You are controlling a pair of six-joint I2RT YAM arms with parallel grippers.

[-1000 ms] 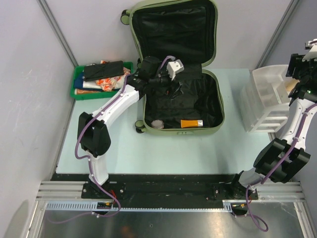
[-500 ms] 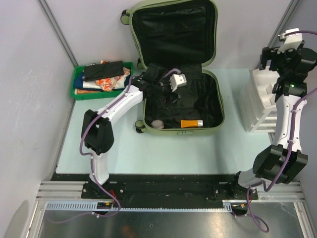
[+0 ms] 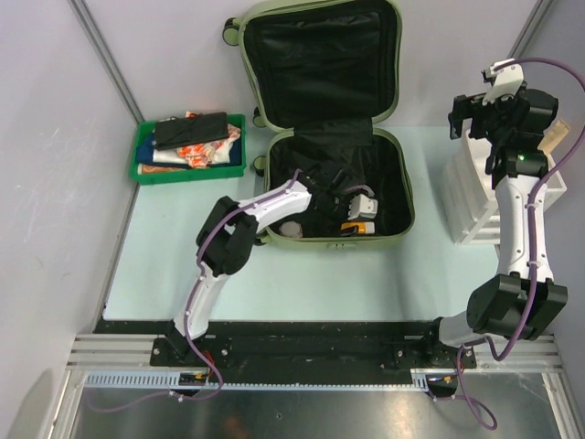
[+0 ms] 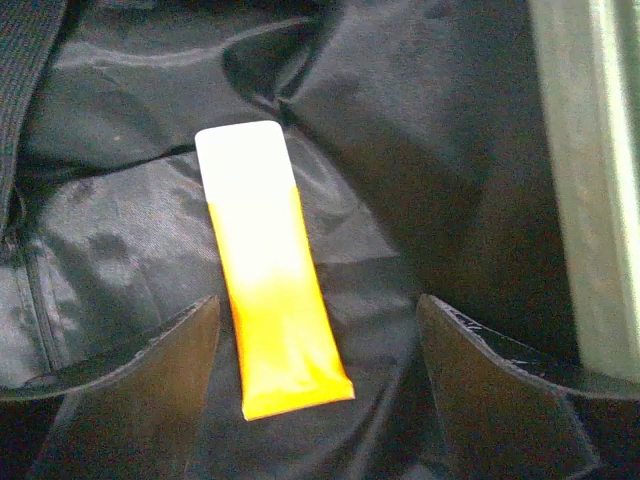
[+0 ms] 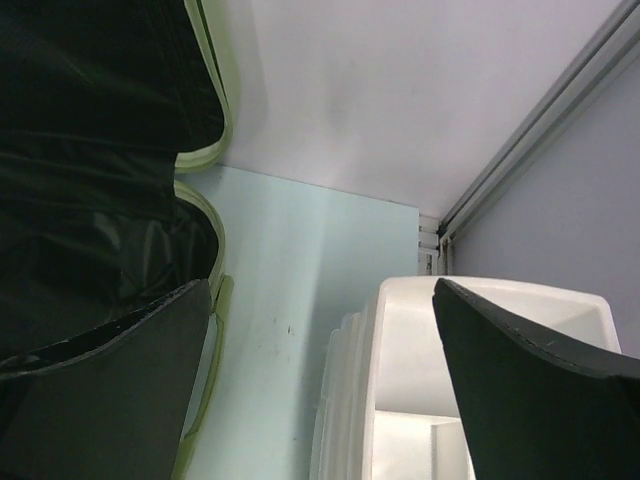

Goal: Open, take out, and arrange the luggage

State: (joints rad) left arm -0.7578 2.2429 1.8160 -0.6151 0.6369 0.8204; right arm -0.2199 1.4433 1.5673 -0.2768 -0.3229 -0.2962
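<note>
From above, the luggage (image 3: 320,69) lies open at the middle of the table (image 3: 183,265), its lid raised at the back and its lower shell flat, both lined in black. A green tray (image 3: 146,169) full of items sits to the luggage's left. A white organizer (image 3: 475,192) stands to its right. The left gripper (image 3: 354,218) reaches down into the lower shell, near the luggage's front wall and right over an orange tube (image 3: 352,226). Its finger spread cannot be read from this height. A small round object (image 3: 291,229) lies in the same shell, left of the tube. The right gripper (image 3: 466,114) is raised to the right of the luggage, above the organizer's inner edge, and grips nothing.

The left wrist camera adds what the overhead view lacks. The left gripper (image 4: 318,300) has its fingers (image 4: 150,370) spread wide. The orange tube (image 4: 270,300) lies flat on the luggage's lining (image 4: 400,150) between them, nearer the left finger, with its white end pointing away. Neither finger visibly presses on it. The luggage's pale green rim (image 4: 585,180) runs along the right edge.

The right wrist camera shows the right gripper (image 5: 320,290) with its fingers (image 5: 540,390) standing far apart and nothing between them. Past them lie the luggage's green rim (image 5: 215,90) with its black lining on the left, bare table (image 5: 290,270) beside it, and the organizer (image 5: 480,320) further from the luggage, on the right.
</note>
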